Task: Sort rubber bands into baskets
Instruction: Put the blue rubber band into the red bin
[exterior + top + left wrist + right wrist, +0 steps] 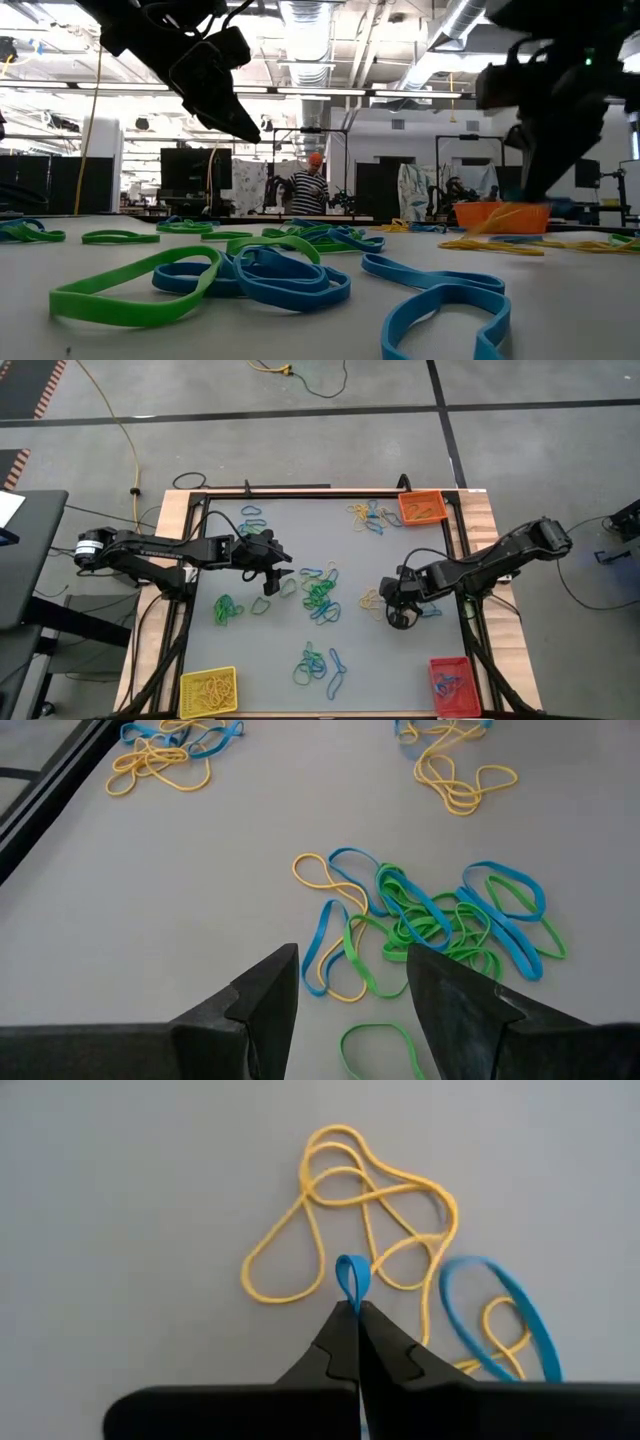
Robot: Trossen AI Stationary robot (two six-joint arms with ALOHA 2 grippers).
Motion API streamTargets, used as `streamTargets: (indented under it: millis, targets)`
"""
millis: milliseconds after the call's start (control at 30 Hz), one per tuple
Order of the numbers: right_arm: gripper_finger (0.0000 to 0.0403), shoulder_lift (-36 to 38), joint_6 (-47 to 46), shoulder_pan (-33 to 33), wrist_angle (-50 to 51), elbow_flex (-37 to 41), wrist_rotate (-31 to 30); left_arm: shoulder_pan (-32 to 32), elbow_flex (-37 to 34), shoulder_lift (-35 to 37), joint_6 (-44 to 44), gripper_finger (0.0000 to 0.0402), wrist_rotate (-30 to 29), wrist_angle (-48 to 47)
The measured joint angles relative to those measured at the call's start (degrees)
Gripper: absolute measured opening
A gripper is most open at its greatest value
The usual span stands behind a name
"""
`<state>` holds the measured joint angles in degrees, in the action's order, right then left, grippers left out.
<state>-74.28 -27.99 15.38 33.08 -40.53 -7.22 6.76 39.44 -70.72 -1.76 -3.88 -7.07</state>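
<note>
Fingers of right gripper point(357, 1312) pinched on thin blue rubber band point(351, 1280), small loop protruding, left fingers point(268, 995) apart, empty

— What colours are on that tabletop point(290, 550)?

— It's plain grey with a pale wood rim. The rubber bands point(320, 595) are yellow, green and blue, mixed in little heaps.

— And the baskets?

— The orange basket point(421, 508) has bands inside whose colours I can't make out, the yellow basket point(208, 690) has yellow ones, the red basket point(450, 685) has blue ones.

— The arms?

— Both black. The right end effector point(355, 1312) is black too, with a blue band point(352, 1278) pinched at its tip; yellow loops point(345, 1210) lie beside it. The left end effector point(350, 995) is dark grey-black.

— Anything striped?

— A person point(303, 188) in the room beyond wears a black-and-white striped shirt and an orange cap.
</note>
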Motion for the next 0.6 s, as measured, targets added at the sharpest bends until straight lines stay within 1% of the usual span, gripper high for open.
streamTargets:
  millis: [167, 300, 500, 600]
  targets:
    - [0.0019, 0.0, -1.2, 3.5, 3.0, -4.0, 0.3, 0.0, 0.0, 0.0, 0.0, 0.0178, 0.0, 0.0]
    - [0.0019, 0.0, -3.4, 6.4, 3.2, -6.2, 2.6, 0.0, 0.0, 0.0, 0.0, 0.0178, 0.0, 0.0]
    - [0.0023, 0.0, -9.0, 10.4, 5.1, -7.0, 3.6, 0.0, 0.0, 0.0, 0.0, 0.0178, 0.0, 0.0]
    - [0.0029, 0.0, -10.4, 11.4, 5.1, -7.0, 2.6, 0.0, 0.0, 0.0, 0.0, 0.0178, 0.0, 0.0]
